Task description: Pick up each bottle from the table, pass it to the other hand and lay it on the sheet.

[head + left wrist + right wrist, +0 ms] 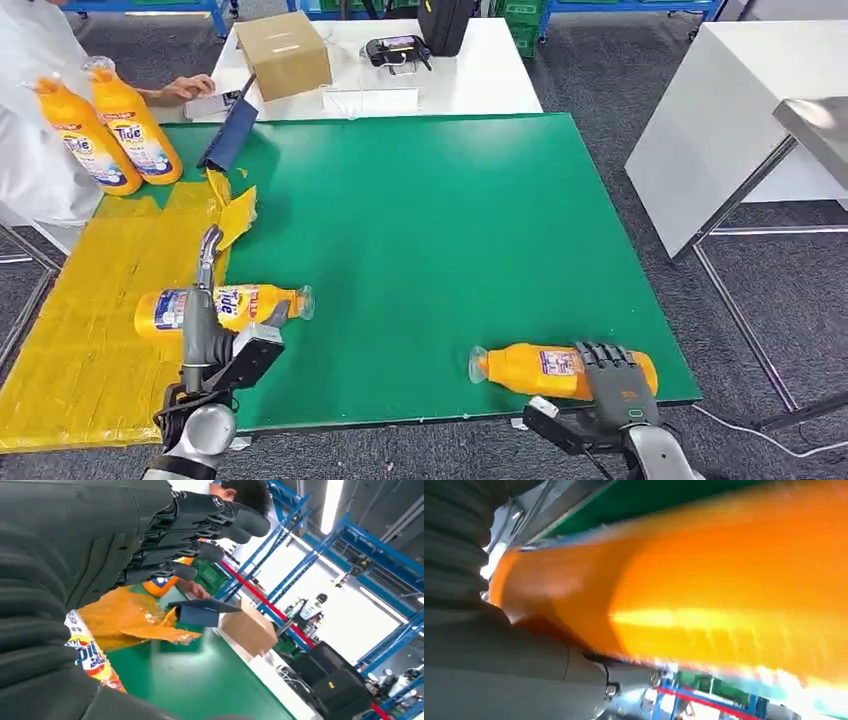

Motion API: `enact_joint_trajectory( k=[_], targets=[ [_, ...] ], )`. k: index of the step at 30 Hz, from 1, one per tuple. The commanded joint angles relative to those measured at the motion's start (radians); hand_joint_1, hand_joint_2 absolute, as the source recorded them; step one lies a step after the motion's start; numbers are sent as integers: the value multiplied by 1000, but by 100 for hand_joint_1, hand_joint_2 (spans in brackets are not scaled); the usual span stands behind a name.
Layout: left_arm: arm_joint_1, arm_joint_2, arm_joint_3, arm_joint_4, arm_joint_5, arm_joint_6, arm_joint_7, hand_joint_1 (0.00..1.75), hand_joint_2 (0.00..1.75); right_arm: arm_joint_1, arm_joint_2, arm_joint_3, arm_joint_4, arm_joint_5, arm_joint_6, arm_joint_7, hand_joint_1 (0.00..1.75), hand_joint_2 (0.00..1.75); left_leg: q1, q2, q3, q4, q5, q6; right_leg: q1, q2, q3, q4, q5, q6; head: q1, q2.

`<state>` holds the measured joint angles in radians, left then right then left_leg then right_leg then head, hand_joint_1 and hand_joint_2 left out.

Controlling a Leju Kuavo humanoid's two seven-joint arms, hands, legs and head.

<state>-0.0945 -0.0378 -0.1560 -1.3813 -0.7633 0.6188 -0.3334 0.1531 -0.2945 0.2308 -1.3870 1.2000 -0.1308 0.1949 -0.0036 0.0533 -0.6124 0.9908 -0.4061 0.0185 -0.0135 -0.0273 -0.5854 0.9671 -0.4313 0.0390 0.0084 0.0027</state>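
Now the right hand (612, 372) wraps the bottle (545, 369) near the table (480, 220) edge; a loose grip could roll it off. Left hand (195, 535) hovers spread, holding nothing.

The green tabletop (450, 230) is seen from high up in the head view, facing forward and down. From behind the left hand (90, 545), the same tabletop and cardboard box (248, 628) are viewed low. The right wrist view is pressed very close against an orange bottle (704, 590).

left hand (205, 335) hangs with fingers spread; right hand (610, 375) has fingers curled, gripping.
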Motion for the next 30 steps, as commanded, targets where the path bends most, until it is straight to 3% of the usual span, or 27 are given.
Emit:
enact_joint_trajectory(
  k=[1,2,3,5,8,10,11,14,19,21,24,30],
  targets=[
    [16,-3,-16,7,27,4,-25,0,175,-40,28,119,-124,-291,25,-162,175,175,1,1,-3,0,3,0,1,6,-3,0,2,-1,0,0],
    [14,-6,-16,7,40,10,-37,0,175,-37,27,137,-153,-388,30,-236,175,175,0,-2,-5,-2,5,-1,0,5,5,-1,4,-1,1,0],
    [12,-7,-15,10,49,12,-45,0,175,-35,26,153,-178,-460,51,-291,175,175,-1,-2,-5,-3,8,-1,-1,4,5,-4,28,6,0,0],
    [-1,-8,-17,29,72,17,-71,0,175,-28,10,199,-251,-602,102,-382,175,175,0,-3,-8,1,8,-3,0,3,0,-1,30,1,0,0],
    [-13,-15,-15,44,97,25,-98,0,175,-27,8,237,-328,-727,144,-460,175,175,0,-11,-10,1,12,-2,0,-2,-1,0,29,2,-1,0],
    [-13,-15,-15,44,97,25,-98,0,175,-27,8,237,-328,-727,144,-460,175,175,1,-13,-11,2,13,-3,2,-7,-3,2,31,1,-1,0],
    [-19,-19,-16,50,107,26,-108,0,175,-26,23,233,-348,-841,188,-529,175,175,2,-14,-13,1,14,-4,2,-9,-4,2,31,1,0,0],
    [-18,-27,-18,45,117,24,-120,0,175,-20,109,191,-412,-957,195,-614,175,175,3,-18,-14,2,12,-5,3,-10,-3,3,27,-1,0,0],
    [-8,-29,-20,38,118,22,-119,0,175,-15,115,191,-440,-955,196,-603,175,175,3,-19,-17,1,12,-6,2,-12,-6,2,26,1,-1,0],
    [14,-34,-30,10,140,-9,-123,0,175,6,186,123,-475,-915,55,-638,175,175,3,-21,-16,2,10,-8,2,-12,-5,3,24,0,-1,0],
    [47,-34,-73,-40,209,-93,-129,0,175,-10,234,72,-504,-864,-89,-609,175,175,2,-21,-18,2,10,-7,1,-13,-7,3,24,0,0,0],
    [75,12,-174,-114,440,-362,-130,0,175,-88,263,30,-394,-860,-166,-591,175,175,3,-22,-17,2,8,-8,2,-11,-5,2,24,-1,-1,0]
  ],
)
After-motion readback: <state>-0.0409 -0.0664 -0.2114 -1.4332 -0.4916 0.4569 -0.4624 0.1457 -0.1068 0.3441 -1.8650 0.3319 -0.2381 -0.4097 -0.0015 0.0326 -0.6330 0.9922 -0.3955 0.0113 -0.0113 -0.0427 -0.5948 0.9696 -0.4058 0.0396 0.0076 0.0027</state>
